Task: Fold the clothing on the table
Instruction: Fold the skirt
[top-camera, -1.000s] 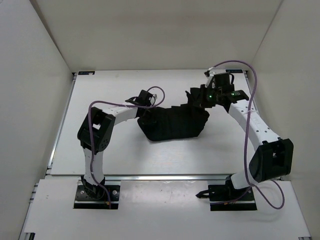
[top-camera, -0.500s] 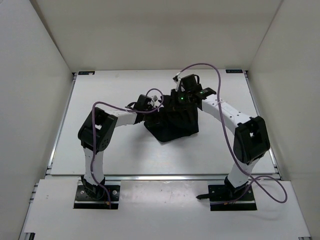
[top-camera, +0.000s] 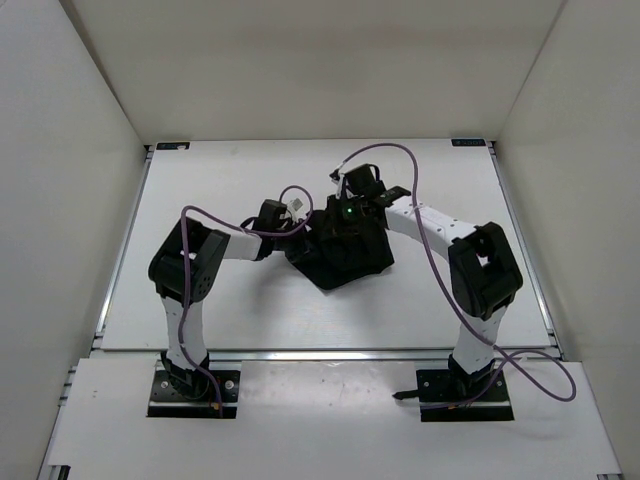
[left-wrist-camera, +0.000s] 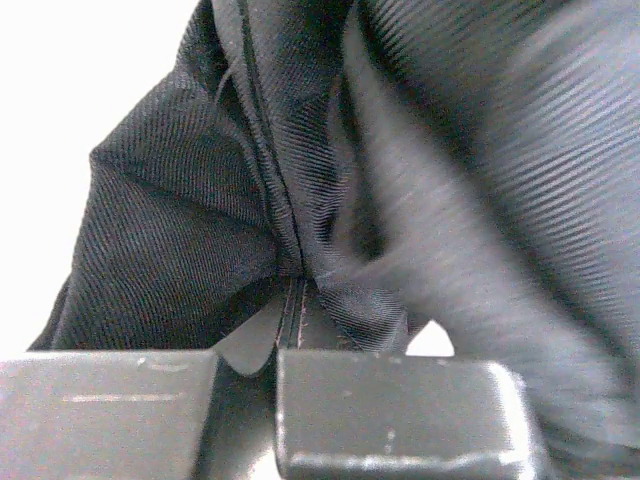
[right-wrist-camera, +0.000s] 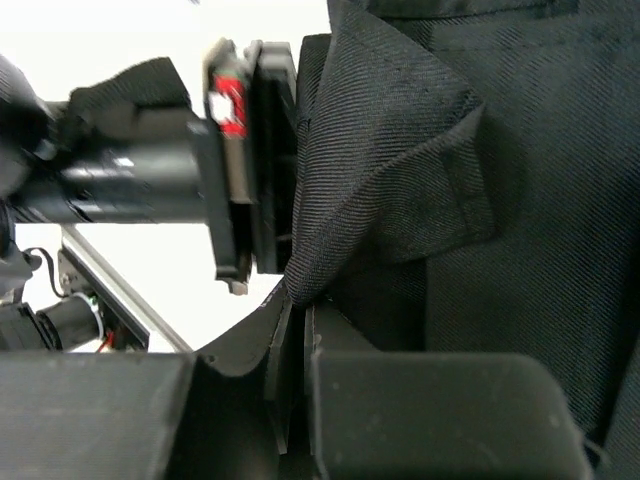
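Mid-fold, I judge: my left pincer (left-wrist-camera: 292, 300) & right pincer (right-wrist-camera: 296, 312) each clamped on skirt (top-camera: 352, 256) fabric; black skirt bunched at bench (top-camera: 200, 290) ctr. Next move needs both edges laid flat, aligned, before release.

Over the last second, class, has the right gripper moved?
Yes. The right gripper, shut on the clothing, has swung left, away from the right rail of the table, toward the left gripper.
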